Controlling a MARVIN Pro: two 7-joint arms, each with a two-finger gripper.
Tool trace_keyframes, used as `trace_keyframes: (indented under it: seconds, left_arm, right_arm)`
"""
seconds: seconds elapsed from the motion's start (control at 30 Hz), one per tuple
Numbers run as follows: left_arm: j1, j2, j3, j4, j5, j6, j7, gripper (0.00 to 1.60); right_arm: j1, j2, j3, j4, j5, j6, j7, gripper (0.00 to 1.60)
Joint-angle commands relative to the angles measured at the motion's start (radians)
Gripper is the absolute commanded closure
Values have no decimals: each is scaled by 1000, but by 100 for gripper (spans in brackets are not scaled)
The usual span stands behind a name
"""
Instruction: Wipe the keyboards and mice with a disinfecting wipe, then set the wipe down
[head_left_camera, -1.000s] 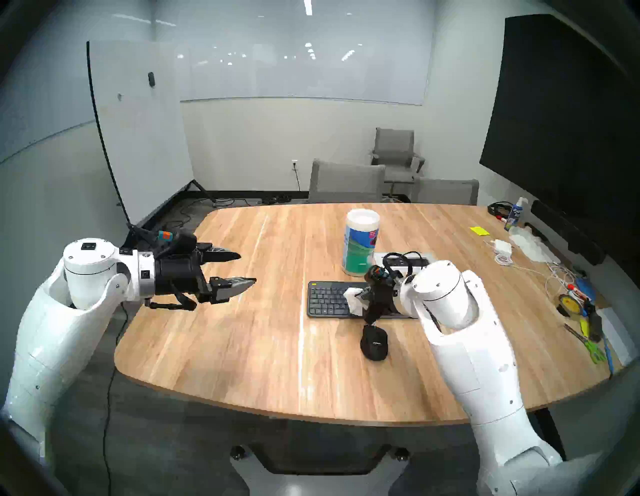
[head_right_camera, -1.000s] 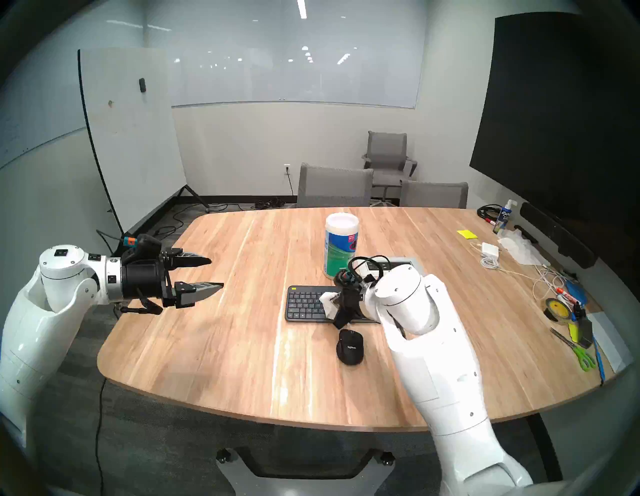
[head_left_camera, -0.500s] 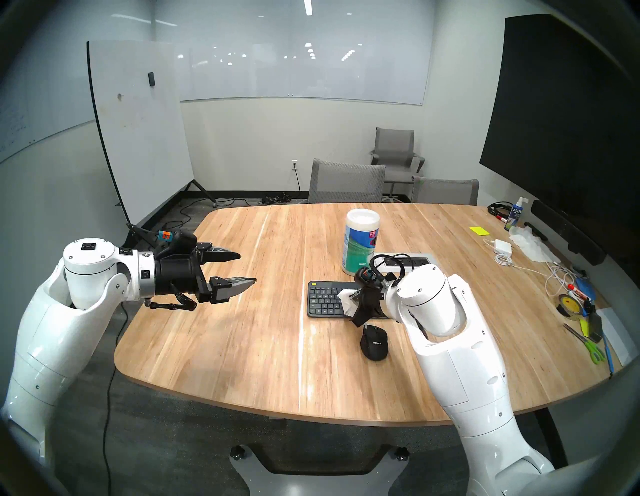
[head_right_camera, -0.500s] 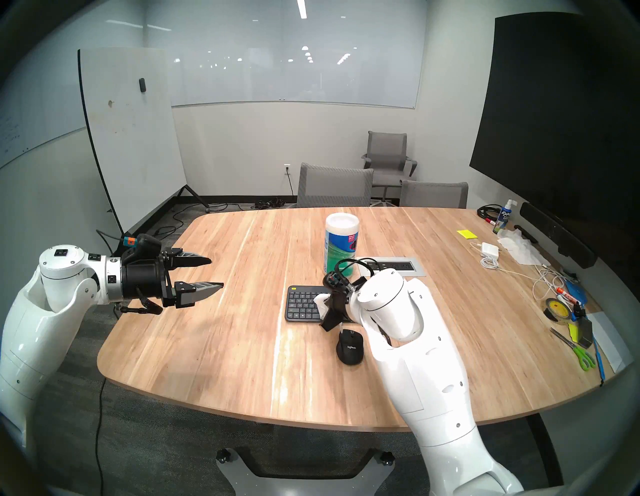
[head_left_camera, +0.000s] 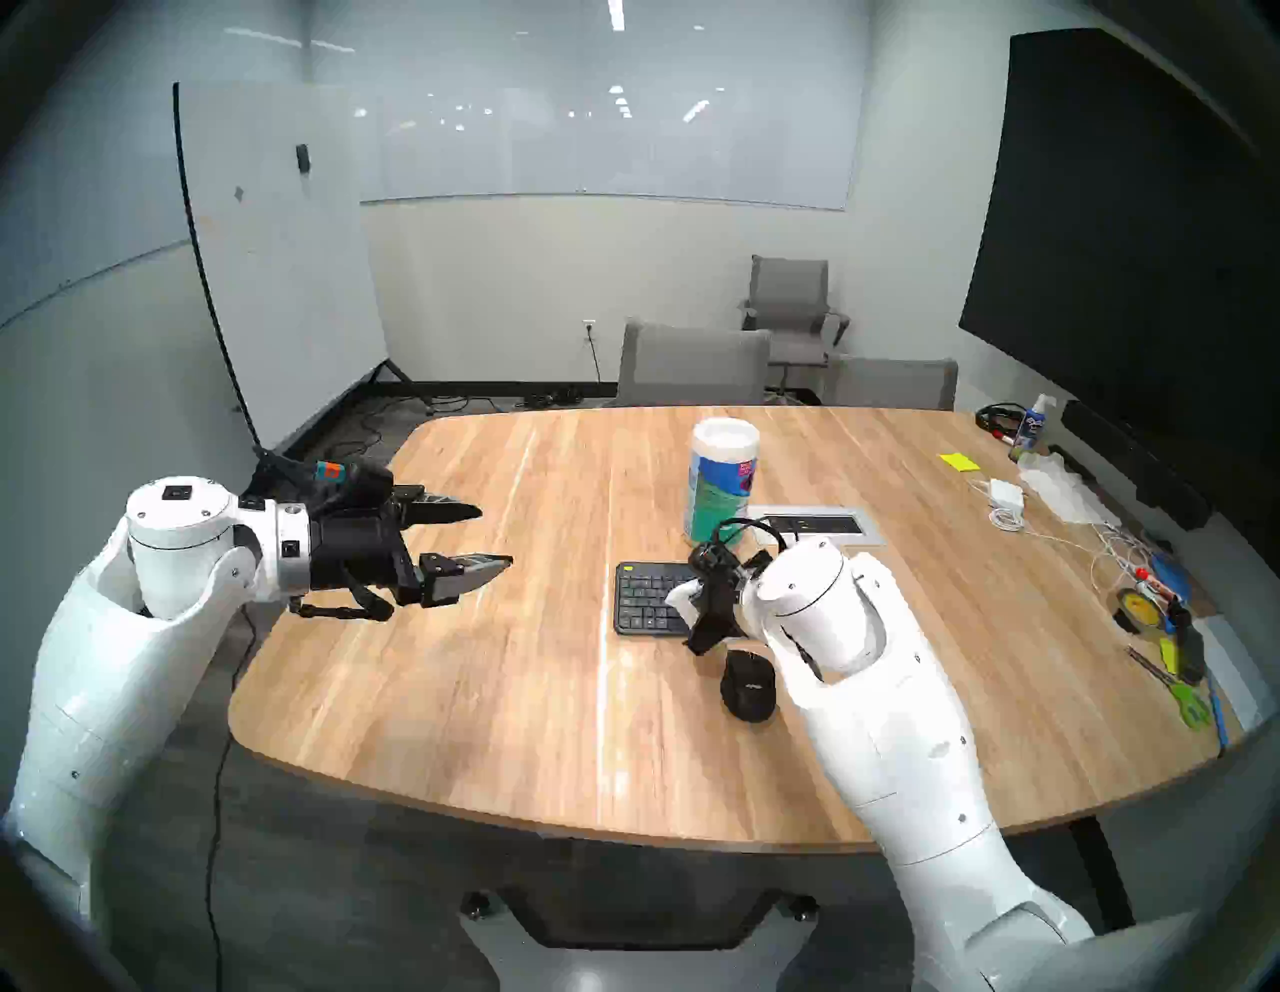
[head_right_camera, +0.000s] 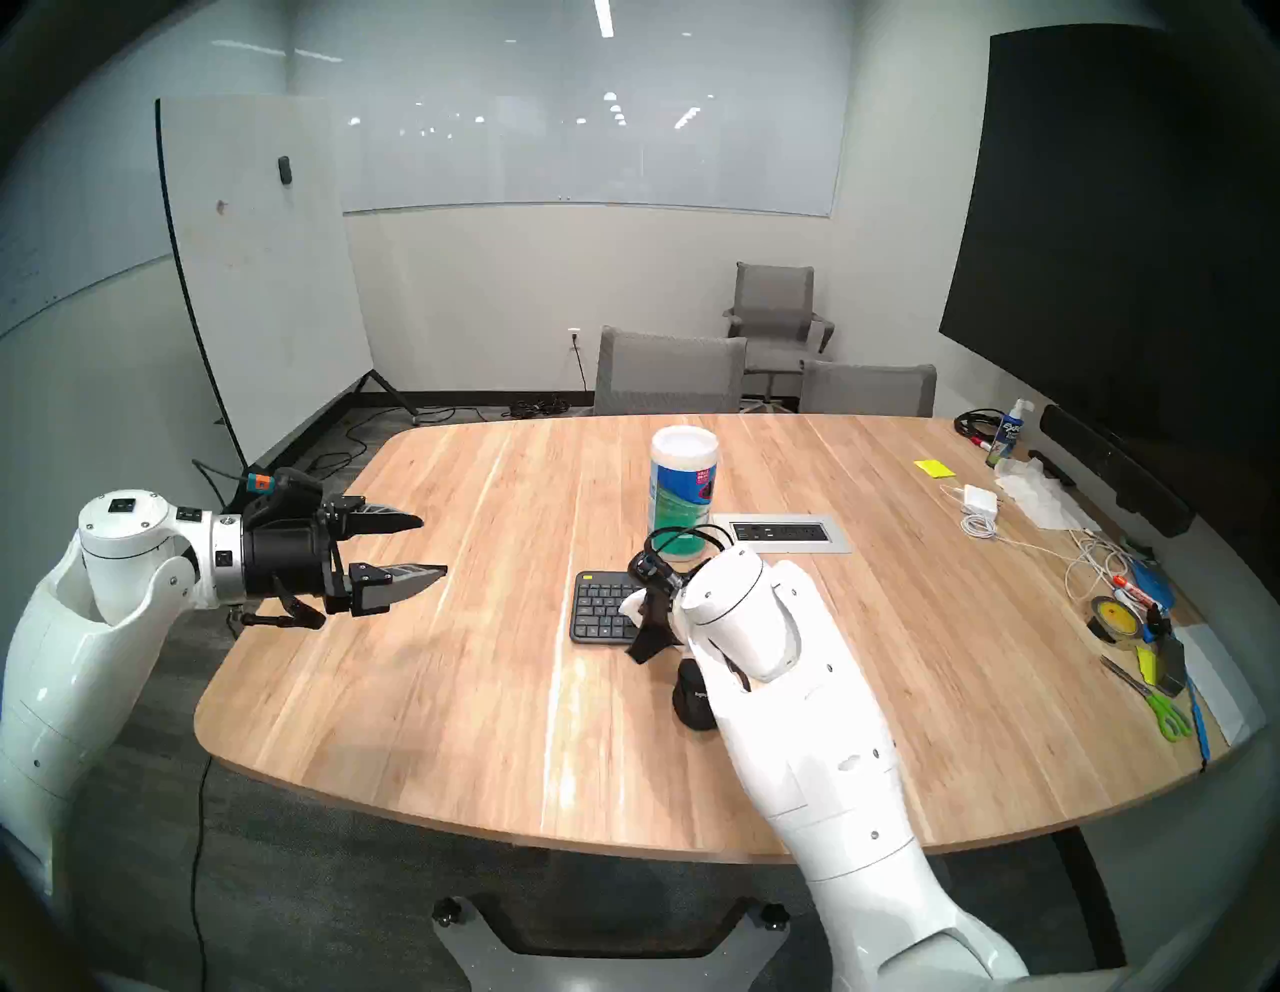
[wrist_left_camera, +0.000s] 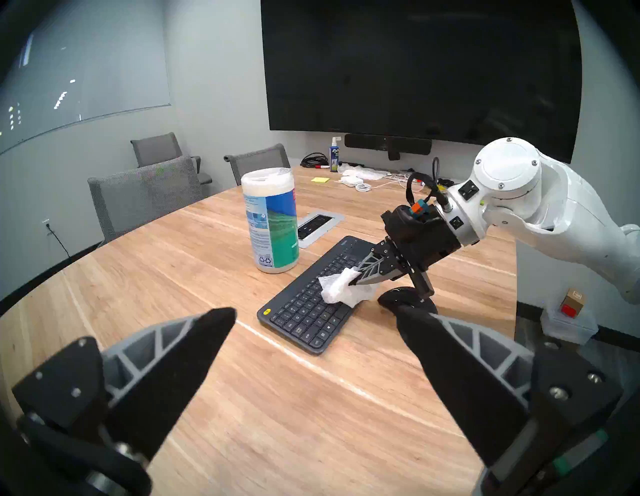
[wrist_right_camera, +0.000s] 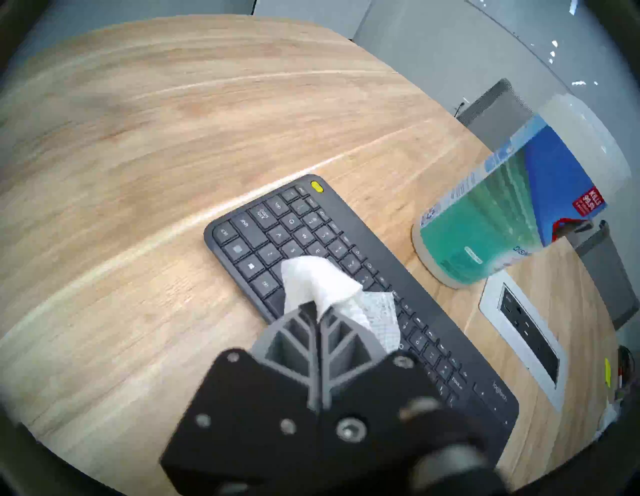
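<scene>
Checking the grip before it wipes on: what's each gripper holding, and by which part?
Right gripper pinches the wipe at its bunched middle; left gripper holds nothing.

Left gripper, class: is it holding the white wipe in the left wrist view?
No: the left gripper is open and empty, while the right gripper pinches the wipe.

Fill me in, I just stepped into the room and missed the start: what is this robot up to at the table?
The right claw is shut on a thin white cloth wipe and presses it onto the keys of the slim black keyboard on the wooden table. The small black rounded mouse lies untouched, close in front of the keyboard. The tall white canister with a green-blue label stands behind it. The left claw hangs open and empty over the table's left edge.
</scene>
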Motion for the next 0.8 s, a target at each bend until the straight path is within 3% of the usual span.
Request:
trace_keyframes:
  seconds: [0.0, 0.27, 0.77]
  left_arm:
    - [-6, -2, -10, -8, -7, -1, 0, 0]
    - [-6, -2, -9, -7, -6, -1, 0, 0]
    - [-6, -2, -9, -7, -6, -1, 0, 0]
  right_arm:
    - [74, -49, -10, 47, -14, -16, -51, 160]
    - [141, -92, 21, 182, -41, -36, -117, 160]
    - [263, -80, 110, 360, -25, -86, -160, 160]
